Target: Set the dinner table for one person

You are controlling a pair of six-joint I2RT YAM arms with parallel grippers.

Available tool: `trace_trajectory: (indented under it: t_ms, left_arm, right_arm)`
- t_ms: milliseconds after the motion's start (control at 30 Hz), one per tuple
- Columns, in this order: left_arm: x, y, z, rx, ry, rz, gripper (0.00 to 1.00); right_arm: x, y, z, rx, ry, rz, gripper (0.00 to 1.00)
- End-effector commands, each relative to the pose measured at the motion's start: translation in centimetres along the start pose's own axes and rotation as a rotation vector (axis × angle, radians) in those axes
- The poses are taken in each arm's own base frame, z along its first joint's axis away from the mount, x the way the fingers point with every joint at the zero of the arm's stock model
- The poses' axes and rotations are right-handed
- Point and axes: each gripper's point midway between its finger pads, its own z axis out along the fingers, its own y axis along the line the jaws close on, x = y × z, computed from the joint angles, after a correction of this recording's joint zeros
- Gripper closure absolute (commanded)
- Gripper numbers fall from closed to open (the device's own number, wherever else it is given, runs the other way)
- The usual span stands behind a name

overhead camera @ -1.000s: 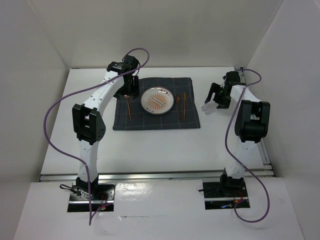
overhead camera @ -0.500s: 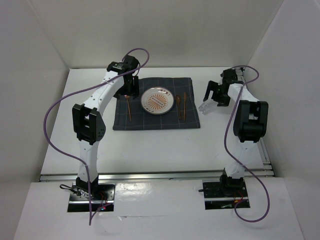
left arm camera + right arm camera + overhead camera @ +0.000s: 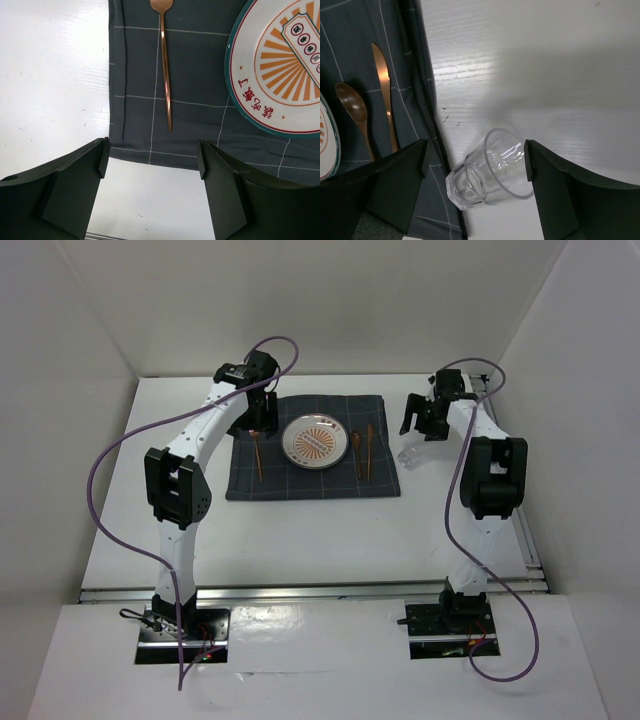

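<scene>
**One white table, long axis left to right**

We see the dinner table (image 3: 300, 530) lying flat beyond both arm bases. Its long side runs across the top view, with silver rails (image 3: 300, 590) on its near and right edges and white walls (image 3: 300, 310) around it. Toward the far side a dark grey checked mat (image 3: 300, 485) bears a plate (image 3: 314, 441), with a fork (image 3: 165, 65) to its left and a spoon (image 3: 354, 107) and knife (image 3: 384, 85) to its right. A clear glass (image 3: 487, 170) sits at the mat's right edge. The left gripper (image 3: 152, 152) hovers over the fork's head end and the right gripper (image 3: 476, 155) over the glass, both spread wide and holding nothing.
</scene>
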Motion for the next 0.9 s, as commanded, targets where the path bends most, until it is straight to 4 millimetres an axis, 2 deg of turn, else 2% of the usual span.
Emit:
trace_trajectory:
  t_ms: [0,133,167,233,267,367,400,467,600,633,700,733,833,867]
  left_arm:
    - [-0.7,0.3,-1.4,-0.001,-0.038,0.011,0.12]
    - [-0.7,0.3,-1.4,-0.001,-0.038,0.011,0.12]
    - [-0.7,0.3,-1.4,-0.001,-0.038,0.011,0.12]
    - [-0.7,0.3,-1.4,-0.001,-0.038,0.011,0.12]
    - [-0.7,0.3,-1.4,-0.001,-0.038,0.011,0.12]
    - [-0.7,0.3,-1.4,-0.001,-0.038,0.011,0.12]
    - [-0.7,0.3,-1.4,-0.001,-0.038,0.011,0.12]
    - [-0.6,0.2,-1.4,0.007,-0.035,0.011,0.12]
    - [-0.2,-0.1,-1.4,0.008,-0.027,0.022,0.12]
    - [-0.2,-0.1,-1.4,0.008,-0.027,0.022,0.12]
    - [-0.2,-0.1,-1.4,0.008,-0.027,0.022,0.12]
    - [-0.2,-0.1,-1.4,0.008,-0.027,0.022,0.12]
    - [0.0,-0.7,-1.5,0.020,-0.025,0.030,0.12]
    - [0.0,-0.7,-1.5,0.020,-0.025,0.030,0.12]
  right_arm:
    - [1.3,1.6,0.5,-0.044,0.054,-0.045,0.15]
    - [2.3,1.6,0.1,-0.051,0.067,-0.043,0.27]
    - [2.0,1.7,-0.3,-0.053,0.054,-0.046,0.29]
    - [2.5,1.6,-0.5,-0.051,0.063,-0.044,0.32]
    - [2.1,1.8,-1.1,-0.054,0.048,-0.047,0.33]
    - [3.2,1.7,-2.1,-0.050,0.069,-0.043,0.37]
    - [3.0,1.9,-2.8,-0.053,0.056,-0.036,0.38]
    - [4.0,1.7,-3.3,-0.048,0.076,-0.032,0.42]
    - [5.1,2.4,-5.6,-0.073,0.075,-0.012,0.64]
    - [5.3,2.4,-5.9,-0.073,0.075,-0.011,0.74]
    - [4.7,2.6,-7.4,-0.069,0.050,-0.005,0.80]
    - [4.5,2.8,-7.8,-0.071,0.038,0.004,0.91]
    - [4.1,3.2,-9.4,-0.076,0.017,0.009,1.00]
    - [3.9,3.5,-9.8,-0.072,0.008,-0.001,1.00]
